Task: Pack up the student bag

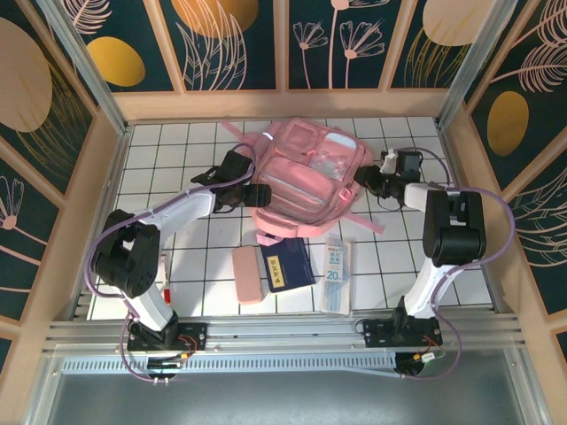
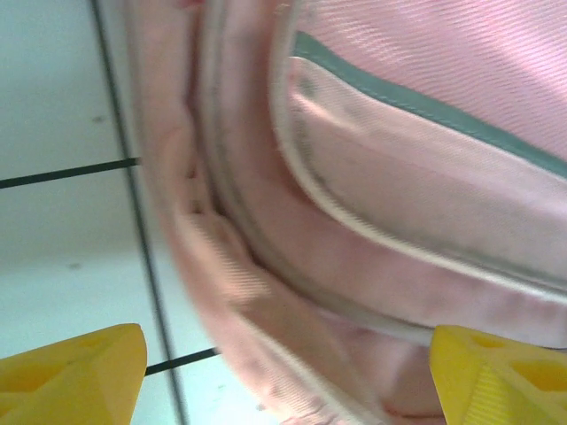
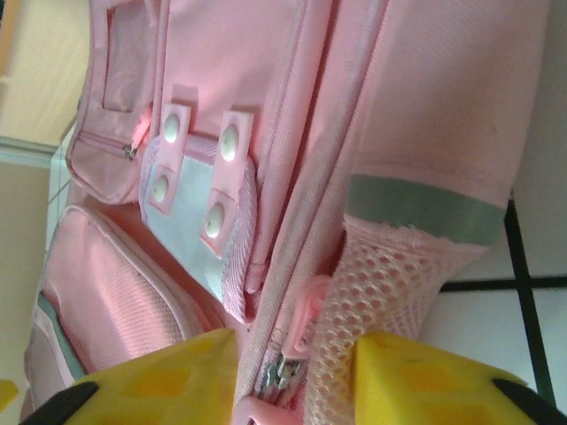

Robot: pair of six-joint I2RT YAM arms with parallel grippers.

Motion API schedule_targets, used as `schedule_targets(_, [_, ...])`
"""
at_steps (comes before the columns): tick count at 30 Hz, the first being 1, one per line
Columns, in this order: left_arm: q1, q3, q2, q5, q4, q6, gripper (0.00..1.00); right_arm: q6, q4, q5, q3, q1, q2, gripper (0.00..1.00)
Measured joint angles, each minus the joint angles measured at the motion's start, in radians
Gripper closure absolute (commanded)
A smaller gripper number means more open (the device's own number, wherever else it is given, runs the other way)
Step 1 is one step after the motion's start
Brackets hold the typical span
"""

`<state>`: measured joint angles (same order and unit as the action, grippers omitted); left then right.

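Observation:
The student bag (image 1: 306, 177), a big soft pink backpack, lies flat at the back middle of the tiled table. My left gripper (image 1: 244, 188) is at the bag's left edge. In the left wrist view the left gripper (image 2: 288, 381) is open, its yellow fingertips (image 2: 80, 372) wide apart, with the bag's piped side seam (image 2: 292, 266) lying between them. My right gripper (image 1: 370, 180) is at the bag's right side. In the right wrist view the right gripper (image 3: 295, 390) stands partly open astride a zipper pull (image 3: 297, 350) and the edge of a mesh side pocket (image 3: 381, 283).
In front of the bag lie a small pink pencil case (image 1: 249, 274), a dark blue notebook (image 1: 286, 264) and a clear ruler packet (image 1: 336, 273). Wooden walls (image 1: 283, 104) enclose the table on three sides. Bare tiles (image 1: 168, 168) lie to the left.

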<state>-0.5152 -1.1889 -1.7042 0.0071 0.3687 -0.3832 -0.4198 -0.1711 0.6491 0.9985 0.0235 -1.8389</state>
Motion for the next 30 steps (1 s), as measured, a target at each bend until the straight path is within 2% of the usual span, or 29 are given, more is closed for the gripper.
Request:
schedule_targets(3, [-0.032,-0.103,-0.006,-0.060,0.076,0.103,0.17,-0.001,0.032,-0.024,0.026,0.000,0.006,0.55])
schedule_targets(6, [-0.137,-0.248,-0.051,-0.117,0.088,0.249,0.16,-0.008,0.098,-0.085,0.026,0.005,0.048,0.54])
schedule_targets(9, [-0.251,-0.416,-0.161,-0.146,0.103,0.360,0.20,-0.005,0.158,-0.135,-0.004,0.023,0.131,0.53])
schedule_targets(11, [-0.289,-0.524,-0.257,-0.134,0.126,0.388,0.22,0.001,0.197,-0.160,-0.039,0.039,0.195,0.53])
schedule_targets(15, [-0.316,-0.681,-0.437,-0.109,0.174,0.403,0.20,0.019,0.276,-0.195,-0.119,0.076,0.307,0.52])
schedule_targets(21, [-0.385,-0.766,-0.583,-0.175,0.251,0.405,0.21,0.020,0.312,-0.183,-0.219,0.106,0.396,0.52])
schedule_targets(25, [-0.418,-0.797,-0.624,-0.259,0.290,0.376,0.26,0.027,0.314,-0.158,-0.247,0.103,0.400,0.53])
schedule_targets(30, [-0.409,-0.800,-0.628,-0.372,0.322,0.354,0.28,0.075,0.299,-0.158,-0.249,0.085,0.397,0.53])
